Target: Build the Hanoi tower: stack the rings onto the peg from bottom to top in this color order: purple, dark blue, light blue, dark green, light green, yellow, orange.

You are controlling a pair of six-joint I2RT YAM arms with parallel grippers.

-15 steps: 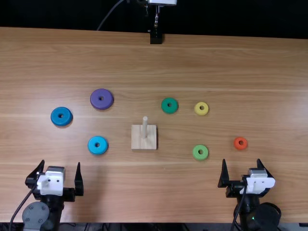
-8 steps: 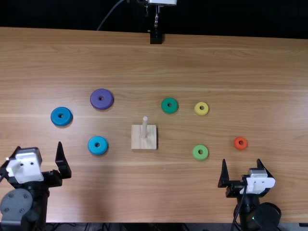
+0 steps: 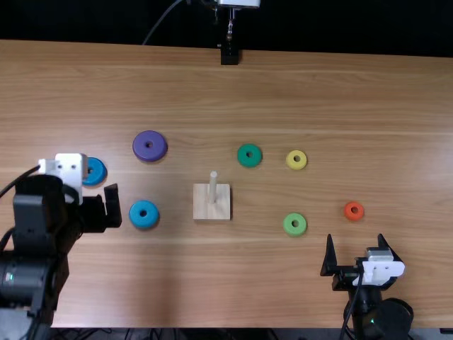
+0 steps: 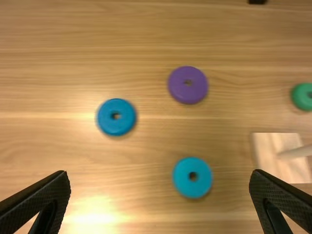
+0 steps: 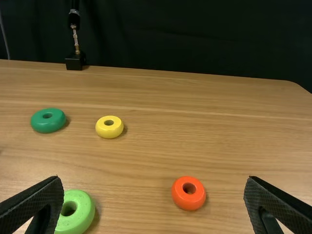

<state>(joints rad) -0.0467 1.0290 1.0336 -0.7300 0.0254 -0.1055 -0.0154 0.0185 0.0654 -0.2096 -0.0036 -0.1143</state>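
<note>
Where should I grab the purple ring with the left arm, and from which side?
Grip the purple ring by its round outer wall, on two opposite sides, coming straight down from above. It lies flat with bare wood all round, so the open left gripper should straddle it; its hole looks too small to be useful.

We count one purple ring (image 3: 141,149), one dark blue ring (image 3: 98,177), one light blue ring (image 3: 144,221), one dark green ring (image 3: 249,162), one light green ring (image 3: 295,231), one yellow ring (image 3: 296,165) and one orange ring (image 3: 347,212), seven rings in all on the worktop (image 3: 233,283). Besides those, we have one square wooden base (image 3: 203,211), one wooden peg (image 3: 213,185) and, at the worktop's far edge, one black mount (image 3: 229,57)
</note>
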